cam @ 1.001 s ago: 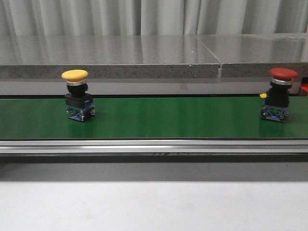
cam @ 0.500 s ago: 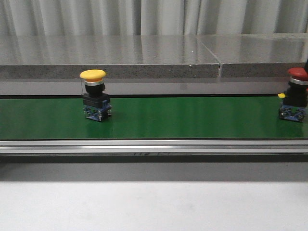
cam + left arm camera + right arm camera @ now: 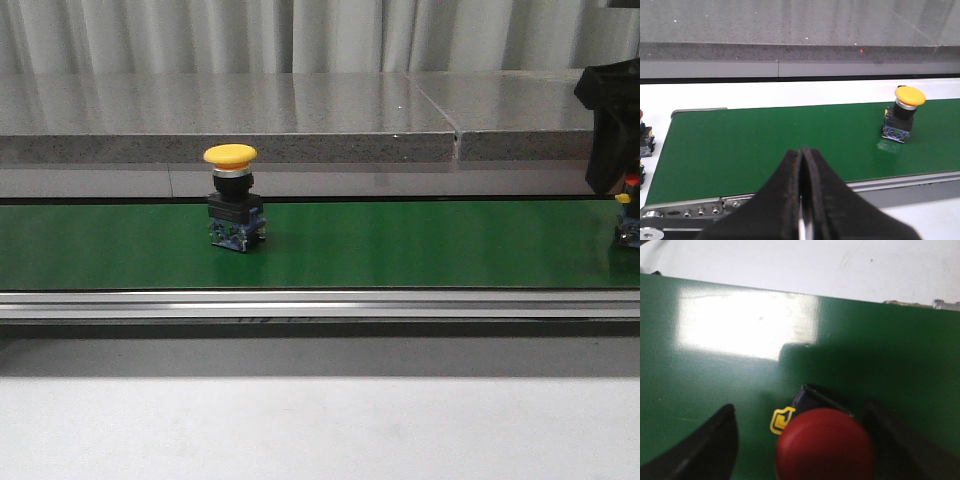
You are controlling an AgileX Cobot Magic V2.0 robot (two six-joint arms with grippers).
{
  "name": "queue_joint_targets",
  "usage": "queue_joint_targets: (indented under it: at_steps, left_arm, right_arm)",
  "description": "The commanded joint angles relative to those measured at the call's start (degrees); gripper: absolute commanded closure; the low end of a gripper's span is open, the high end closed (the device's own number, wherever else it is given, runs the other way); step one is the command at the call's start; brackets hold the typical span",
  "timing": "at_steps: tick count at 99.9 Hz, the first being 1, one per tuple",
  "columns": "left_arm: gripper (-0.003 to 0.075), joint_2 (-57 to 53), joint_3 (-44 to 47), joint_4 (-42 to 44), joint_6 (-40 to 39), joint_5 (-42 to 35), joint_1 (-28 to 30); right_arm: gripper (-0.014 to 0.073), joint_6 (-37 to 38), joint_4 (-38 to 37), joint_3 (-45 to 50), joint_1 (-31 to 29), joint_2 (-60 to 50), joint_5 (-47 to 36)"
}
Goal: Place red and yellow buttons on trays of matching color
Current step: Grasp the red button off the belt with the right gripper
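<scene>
pickup of the red button (image 3: 825, 445) is the step in hand, judging by the right gripper (image 3: 805, 440) poised over it with its fingers (image 3: 700, 450) spread wide apart, one on each side of the red cap and neither touching it. the button stands upright on the green belt (image 3: 400, 245), at the far right edge of the front view, where only a sliver of its base shows below the dark bulk of the right arm. a small yellow tab (image 3: 781, 420) sticks out from its body just beside the cap. the yellow button (image 3: 232, 208) stands upright on the belt too, left of centre and well apart from the red one, untouched. the left gripper (image 3: 803, 200) hangs above the near edge of the belt with its fingers pressed together and nothing between them, the yellow button well off to one side of it. no trays show in any view, so neither button is placed yet. the next move likely calls for the right gripper to drop until the pads sit below the cap on the black body, then close squarely, since the domed cap would probably slip; if the belt is carrying the buttons along, timing would matter as well
</scene>
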Motion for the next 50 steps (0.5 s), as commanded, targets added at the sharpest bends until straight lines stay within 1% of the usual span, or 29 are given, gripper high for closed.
queue_joint_targets:
  at_steps: [1,8,13,30,44,50]
  left_arm:
    - [0.0739,0.30,-1.46,-0.50,-0.01,-4.39,-0.49]
    - [0.0739,0.30,-1.46,-0.50,-0.01,-4.39,-0.49]
    - [0.0739,0.30,-1.46,-0.50,-0.01,-4.39,-0.49]
    - [0.0739,0.30,-1.46,-0.50,-0.01,-4.39,-0.49]
    - [0.0739,0.30,-1.46,-0.50,-0.01,-4.39,-0.49]
    - [0.0739,0.30,-1.46,-0.50,-0.01,-4.39,-0.49]
  right_arm:
    - [0.0352,0.02,-0.51,-1.97,-0.22,-1.66,-1.05]
    - [0.0512,0.02,-0.51,-2.63,-0.42,-1.66,0.41]
    - [0.0564,0.02,-0.51,-3.45,-0.59,-1.72,1.63]
    - [0.0566,0.02,-0.88,-9.34,-3.10,-1.99,5.13]
    - [0.0566,0.02,-0.88,-14.82,-8.17,-1.87,5.91]
    - [0.0566,0.02,-0.88,-16.28,-11.28,-1.80,5.14]
